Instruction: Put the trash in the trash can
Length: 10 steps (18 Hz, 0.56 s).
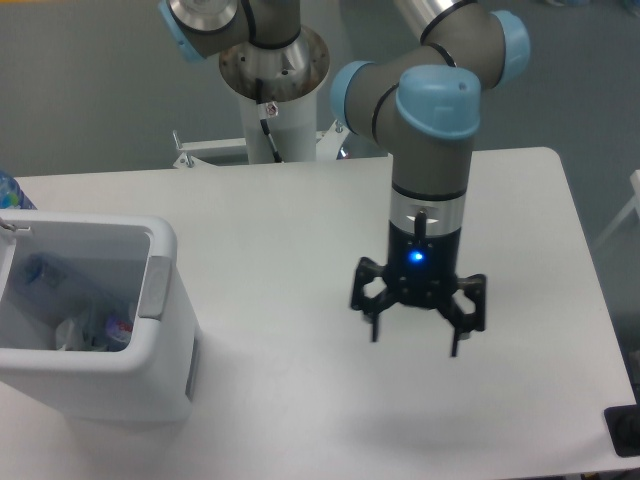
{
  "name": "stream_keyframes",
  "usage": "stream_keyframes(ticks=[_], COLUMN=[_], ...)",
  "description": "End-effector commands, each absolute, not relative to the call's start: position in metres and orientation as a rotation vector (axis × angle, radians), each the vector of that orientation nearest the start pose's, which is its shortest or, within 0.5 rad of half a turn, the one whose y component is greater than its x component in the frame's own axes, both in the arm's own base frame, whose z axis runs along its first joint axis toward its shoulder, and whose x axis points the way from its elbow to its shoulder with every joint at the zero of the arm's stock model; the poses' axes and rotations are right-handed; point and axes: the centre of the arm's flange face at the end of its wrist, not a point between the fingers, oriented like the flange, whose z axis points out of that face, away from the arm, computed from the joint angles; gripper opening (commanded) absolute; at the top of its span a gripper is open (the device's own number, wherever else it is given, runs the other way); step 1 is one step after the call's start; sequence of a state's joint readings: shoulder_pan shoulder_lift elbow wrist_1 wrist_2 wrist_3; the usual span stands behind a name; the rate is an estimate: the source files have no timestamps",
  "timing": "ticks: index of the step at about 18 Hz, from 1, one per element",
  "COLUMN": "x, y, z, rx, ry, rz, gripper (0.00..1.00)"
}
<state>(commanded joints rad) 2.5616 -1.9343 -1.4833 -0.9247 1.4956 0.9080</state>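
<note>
The trash can (120, 360) stands nearest the camera at the left edge of the table (300, 230), a white rectangular bin with rounded corners and a grey handle (152, 290) on its right rim. Inside it, low against the near wall, lies the wrapper (68, 335), a pale crumpled lump; just right of that a scrap of blue and red print shows, which I take to be a label, and toward the can's far wall lies the bottle (45, 272), clear plastic with a bluish patch at its upper end. Its cap I cannot make out for certain. I judge both items light and yielding: the wrapper would crush under any grip, while the bottle is thin-walled, likely slippery, and would be best gripped across its narrow body, not at the neck. Both pieces sit within the can, so I judge the task complete or all but complete. Well to the right of the can, my jaws (417, 335) hang above bare table, fingers spread wide apart and holding nothing. Beyond the can's far left corner a blue-topped object (8, 190) is cut off by the frame.
</note>
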Motion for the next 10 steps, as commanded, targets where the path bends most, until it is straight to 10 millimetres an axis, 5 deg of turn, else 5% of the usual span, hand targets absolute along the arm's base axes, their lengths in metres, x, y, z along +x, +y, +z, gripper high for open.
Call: stream_keyframes(ticks=[4,10], x=[-0.494,-0.498], y=[0.447,0.443], z=[0.376,0.367], rx=[-2.964,-3.016], ry=[-0.088,0.003], rz=[0.354,0.369], gripper=[1.0,1.0])
